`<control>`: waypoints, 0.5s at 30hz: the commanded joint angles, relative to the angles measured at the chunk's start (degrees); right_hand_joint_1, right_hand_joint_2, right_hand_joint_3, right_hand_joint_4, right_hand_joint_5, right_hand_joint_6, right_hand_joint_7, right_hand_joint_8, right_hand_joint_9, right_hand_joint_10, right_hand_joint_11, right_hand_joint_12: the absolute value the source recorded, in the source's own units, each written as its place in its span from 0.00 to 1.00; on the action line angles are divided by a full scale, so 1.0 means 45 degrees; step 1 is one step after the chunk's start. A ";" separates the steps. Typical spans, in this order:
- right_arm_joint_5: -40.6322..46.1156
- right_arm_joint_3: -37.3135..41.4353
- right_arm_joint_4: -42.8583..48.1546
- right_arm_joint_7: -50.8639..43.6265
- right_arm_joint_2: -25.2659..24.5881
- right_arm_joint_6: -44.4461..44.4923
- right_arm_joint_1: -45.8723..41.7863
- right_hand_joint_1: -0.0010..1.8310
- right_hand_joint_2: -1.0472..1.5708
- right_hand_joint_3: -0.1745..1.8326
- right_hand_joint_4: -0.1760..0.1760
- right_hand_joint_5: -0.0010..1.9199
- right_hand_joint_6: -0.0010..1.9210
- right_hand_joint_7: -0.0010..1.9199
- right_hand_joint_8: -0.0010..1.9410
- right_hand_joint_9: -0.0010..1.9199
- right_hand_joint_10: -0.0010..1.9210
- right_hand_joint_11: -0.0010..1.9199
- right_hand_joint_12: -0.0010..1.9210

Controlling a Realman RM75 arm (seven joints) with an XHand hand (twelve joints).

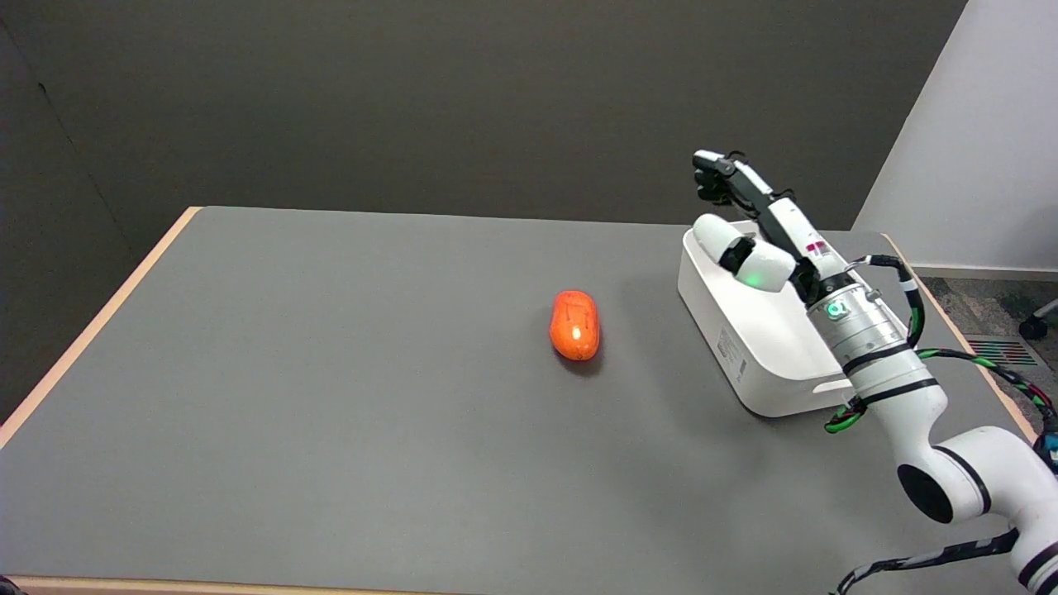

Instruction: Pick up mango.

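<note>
An orange mango lies on the grey table, a little right of its centre, with nothing touching it. My right hand hangs in the air over the far left corner of the white bin, well to the right of the mango and higher than it. The hand holds nothing, and its fingers are apart and point up and to the left. The white forearm slants down from it to the picture's lower right.
The white bin stands on the table's right side, close to the mango's right. Black and green cables trail along the arm. The table's wooden edge runs along the left side.
</note>
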 commanded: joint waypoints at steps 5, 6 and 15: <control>-0.4501 -0.0734 -0.5337 -0.2143 -0.2683 0.7403 0.0734 0.17 0.65 0.56 0.49 0.08 0.20 0.15 0.21 0.11 0.42 0.01 0.60; -0.4959 -0.1087 -0.5343 -0.2294 -0.3355 0.7498 0.1167 0.17 0.65 0.56 0.46 0.08 0.20 0.15 0.21 0.11 0.43 0.01 0.61; -1.1308 -0.3935 -0.5061 -0.2571 -0.7132 0.9184 0.3403 0.19 0.65 0.55 0.31 0.10 0.22 0.17 0.25 0.13 0.48 0.04 0.67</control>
